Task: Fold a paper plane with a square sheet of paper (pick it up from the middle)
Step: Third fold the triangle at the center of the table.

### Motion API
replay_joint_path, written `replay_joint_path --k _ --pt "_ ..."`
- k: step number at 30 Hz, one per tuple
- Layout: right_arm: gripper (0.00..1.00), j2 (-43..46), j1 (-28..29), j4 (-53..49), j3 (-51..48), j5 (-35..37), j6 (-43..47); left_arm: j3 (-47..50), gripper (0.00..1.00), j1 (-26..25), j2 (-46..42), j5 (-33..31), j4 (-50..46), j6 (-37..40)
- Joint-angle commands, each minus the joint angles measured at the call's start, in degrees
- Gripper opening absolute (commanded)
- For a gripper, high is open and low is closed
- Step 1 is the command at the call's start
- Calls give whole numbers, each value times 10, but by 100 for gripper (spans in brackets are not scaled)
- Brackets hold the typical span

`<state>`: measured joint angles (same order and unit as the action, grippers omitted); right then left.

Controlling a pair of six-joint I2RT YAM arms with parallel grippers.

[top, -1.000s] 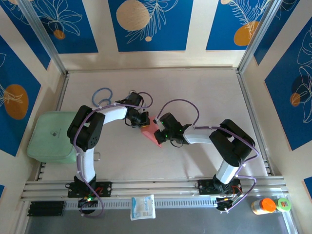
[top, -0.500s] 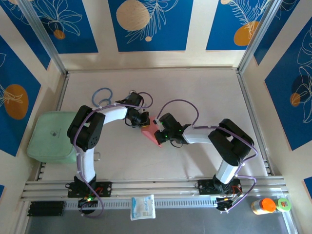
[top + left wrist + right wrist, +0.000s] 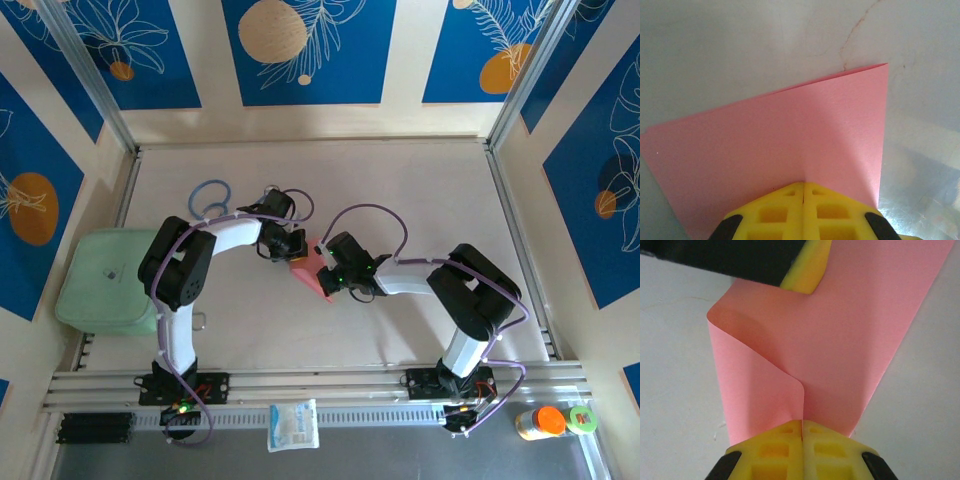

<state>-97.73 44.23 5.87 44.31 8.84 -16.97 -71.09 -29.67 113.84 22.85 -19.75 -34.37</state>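
Clamping the square sheet of paper (image 3: pixel 305 275) at centre frame, my left gripper (image 3: pixel 803 189) and right gripper (image 3: pixel 803 424) both pinch its pink edges, jaws closed.

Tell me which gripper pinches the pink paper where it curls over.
The right gripper: the paper loops over there; at the left gripper it lies flat.

White arms (image 3: pixel 230 238) with black joints (image 3: pixel 178 270), purple cables (image 3: pixel 372 207), yellow-padded pincers (image 3: pixel 803 190) (image 3: pixel 803 425).

matt salmon-pink paper sheet (image 3: pixel 775 145), yellow ribbed plastic pincer (image 3: pixel 803 192).
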Motion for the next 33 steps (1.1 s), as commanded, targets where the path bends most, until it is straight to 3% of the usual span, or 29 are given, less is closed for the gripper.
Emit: replay_joint_path --k 1,22,26,28,33 --pt "0 7 2 -17 15 6 -2 7 2 -10 27 -15 -27 3" --pt "0 -11 2 -29 17 11 -9 -7 4 -9 5 -14 -35 3" --pt "0 -19 0 -31 15 5 -12 -18 11 -7 -31 -9 -28 -14" --pt "0 -20 -1 -31 15 3 -15 -12 20 -6 -54 -11 -15 -30" --pt "0 -22 -3 -31 15 0 -19 40 31 -4 -113 -30 25 -86"
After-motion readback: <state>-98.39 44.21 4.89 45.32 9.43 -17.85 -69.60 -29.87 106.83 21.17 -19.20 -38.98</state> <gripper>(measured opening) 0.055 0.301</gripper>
